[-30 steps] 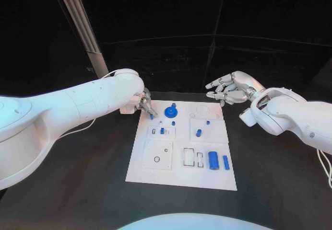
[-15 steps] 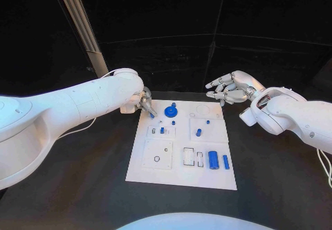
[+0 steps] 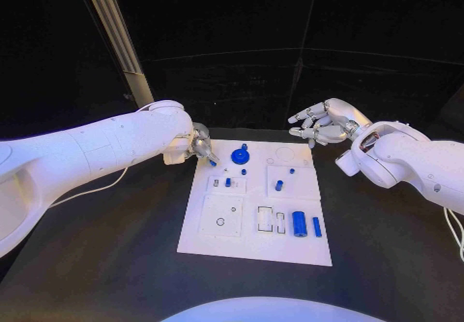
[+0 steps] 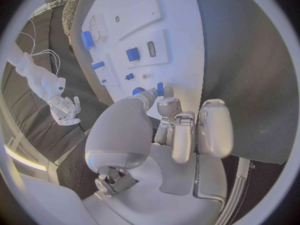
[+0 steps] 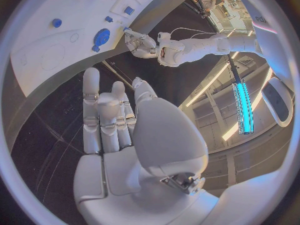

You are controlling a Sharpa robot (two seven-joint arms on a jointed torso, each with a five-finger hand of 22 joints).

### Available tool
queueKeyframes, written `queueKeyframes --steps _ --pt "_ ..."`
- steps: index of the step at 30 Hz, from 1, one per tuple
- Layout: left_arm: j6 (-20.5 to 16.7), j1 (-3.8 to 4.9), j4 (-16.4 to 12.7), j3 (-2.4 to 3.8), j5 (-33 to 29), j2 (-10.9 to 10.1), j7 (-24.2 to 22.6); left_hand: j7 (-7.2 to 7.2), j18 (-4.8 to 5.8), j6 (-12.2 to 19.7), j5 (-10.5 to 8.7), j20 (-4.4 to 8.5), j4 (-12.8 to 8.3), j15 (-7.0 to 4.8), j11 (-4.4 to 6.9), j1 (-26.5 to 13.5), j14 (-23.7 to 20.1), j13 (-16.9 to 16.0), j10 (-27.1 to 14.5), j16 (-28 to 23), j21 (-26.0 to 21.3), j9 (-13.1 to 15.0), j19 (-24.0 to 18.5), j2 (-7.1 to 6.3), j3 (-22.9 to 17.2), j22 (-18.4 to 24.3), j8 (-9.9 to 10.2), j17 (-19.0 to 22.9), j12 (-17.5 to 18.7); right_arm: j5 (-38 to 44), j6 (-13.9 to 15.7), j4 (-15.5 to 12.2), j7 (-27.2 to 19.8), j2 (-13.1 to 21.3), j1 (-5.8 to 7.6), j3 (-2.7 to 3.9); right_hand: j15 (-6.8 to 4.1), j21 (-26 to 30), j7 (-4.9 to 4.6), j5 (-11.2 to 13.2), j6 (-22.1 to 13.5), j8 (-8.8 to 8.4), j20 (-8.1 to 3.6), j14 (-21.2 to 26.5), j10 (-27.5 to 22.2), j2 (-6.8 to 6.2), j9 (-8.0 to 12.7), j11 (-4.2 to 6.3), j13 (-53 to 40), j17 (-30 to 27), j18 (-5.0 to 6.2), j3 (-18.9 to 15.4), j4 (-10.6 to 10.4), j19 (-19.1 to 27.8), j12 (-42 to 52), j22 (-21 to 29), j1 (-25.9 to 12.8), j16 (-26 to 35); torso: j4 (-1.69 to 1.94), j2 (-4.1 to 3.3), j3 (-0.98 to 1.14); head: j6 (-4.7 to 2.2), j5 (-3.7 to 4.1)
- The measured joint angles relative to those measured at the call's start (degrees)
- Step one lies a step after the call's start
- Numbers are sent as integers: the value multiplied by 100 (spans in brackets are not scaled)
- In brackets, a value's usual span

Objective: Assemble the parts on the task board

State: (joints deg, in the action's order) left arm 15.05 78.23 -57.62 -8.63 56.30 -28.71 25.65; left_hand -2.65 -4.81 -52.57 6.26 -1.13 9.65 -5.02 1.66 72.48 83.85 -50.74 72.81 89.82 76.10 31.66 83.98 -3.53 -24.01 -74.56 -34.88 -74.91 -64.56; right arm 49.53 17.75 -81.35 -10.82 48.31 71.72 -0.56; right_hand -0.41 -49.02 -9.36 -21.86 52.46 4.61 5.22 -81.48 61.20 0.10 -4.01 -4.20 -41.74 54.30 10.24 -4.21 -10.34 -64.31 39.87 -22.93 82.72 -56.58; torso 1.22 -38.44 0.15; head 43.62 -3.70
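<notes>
At my left fingertips [image 3: 206, 154] sat a small blue peg [image 3: 212, 162], pinched between thumb and a finger, its lower end right at the far left corner of the task board [image 3: 290, 251]; wrist view showed the same peg [image 4: 160, 88] sticking out past the curled fingers, so left hand [image 3: 198, 145] was gripping it. Could not tell if the peg tip was already touching the board or just above it. Just beside it on the board stood the blue round gear-like part [image 3: 239, 157] with a little blue knob [image 3: 244, 146] behind it. Further out, mid board, small blue pegs [image 3: 228, 182] stood in a raised square, another short blue peg [image 3: 277, 186] in the next square. Near edge had a blue cylinder [image 3: 299, 224] and a thin blue bar [image 3: 316, 227] lying flat next to empty rectangular slots [image 3: 264, 220]. My right hand [image 3: 322, 123] hung off the far right corner of the board, above the table, fingers apart and loosely curled, holding nothing. Step in hand, as I judged it: picking the peg up from the far left corner, to carry it to the empty slot in the small raised plate nearer mid board. Next move probably called for keeping the peg upright, lining it over its slot and pressing straight down, then letting go without tipping it.
</notes>
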Motion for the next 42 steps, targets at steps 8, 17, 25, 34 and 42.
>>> queueKeyframes --steps 8,17,25,34,42 --pt "-621 1 -889 -8 -46 -528 -64 19 17 -39 41 0 -97 0 7 -117 0 -62 92 0 50 37 0 -117 -242 -39 -29 0 0 0 -4 1 1 24 0 0 0 0 0 0 0 0 0 0 0 0 0 0 0 0 0 0 0 0 0 0 0 0 47 30 15 28 13" --pt "-1160 -47 -1642 -115 -34 -936 -141 28 90 -49 83 0 -91 0 28 -163 0 -85 113 0 72 39 0 -162 -299 -39 -29 0 0 0 -6 28 1 43 0 0 0 0 0 0 0 0 0 0 0 0 0 0 -1 -1 -1 0 0 0 0 -1 0 0 66 40 19 51 -12" --pt "-1284 -127 -1876 -175 119 -992 -158 27 90 -49 83 0 -138 0 27 -179 0 -85 113 0 72 39 0 -177 -345 -38 -28 0 0 0 -7 48 2 42 0 0 0 0 0 0 0 0 0 0 0 0 0 0 -1 -1 -1 0 0 0 0 -1 0 0 66 37 13 62 -34" --pt "-1247 -172 -1889 -198 290 -947 -155 18 90 -57 81 0 -178 0 26 -218 0 -84 113 0 72 38 0 -215 -386 -38 -27 0 0 0 -10 61 2 31 0 -1 0 0 0 0 0 0 0 0 0 0 0 0 -1 -2 0 0 0 0 0 -1 0 0 58 33 12 96 -42" --pt "-1142 -184 -1851 -204 367 -903 -118 18 89 -57 108 -1 -193 0 25 -234 0 -84 112 0 72 43 0 -231 -401 -38 -27 0 0 0 -13 77 2 20 0 -1 0 0 -20 -27 -21 0 0 0 0 0 0 0 7 -2 0 0 0 0 0 6 -1 0 52 30 12 113 -37"
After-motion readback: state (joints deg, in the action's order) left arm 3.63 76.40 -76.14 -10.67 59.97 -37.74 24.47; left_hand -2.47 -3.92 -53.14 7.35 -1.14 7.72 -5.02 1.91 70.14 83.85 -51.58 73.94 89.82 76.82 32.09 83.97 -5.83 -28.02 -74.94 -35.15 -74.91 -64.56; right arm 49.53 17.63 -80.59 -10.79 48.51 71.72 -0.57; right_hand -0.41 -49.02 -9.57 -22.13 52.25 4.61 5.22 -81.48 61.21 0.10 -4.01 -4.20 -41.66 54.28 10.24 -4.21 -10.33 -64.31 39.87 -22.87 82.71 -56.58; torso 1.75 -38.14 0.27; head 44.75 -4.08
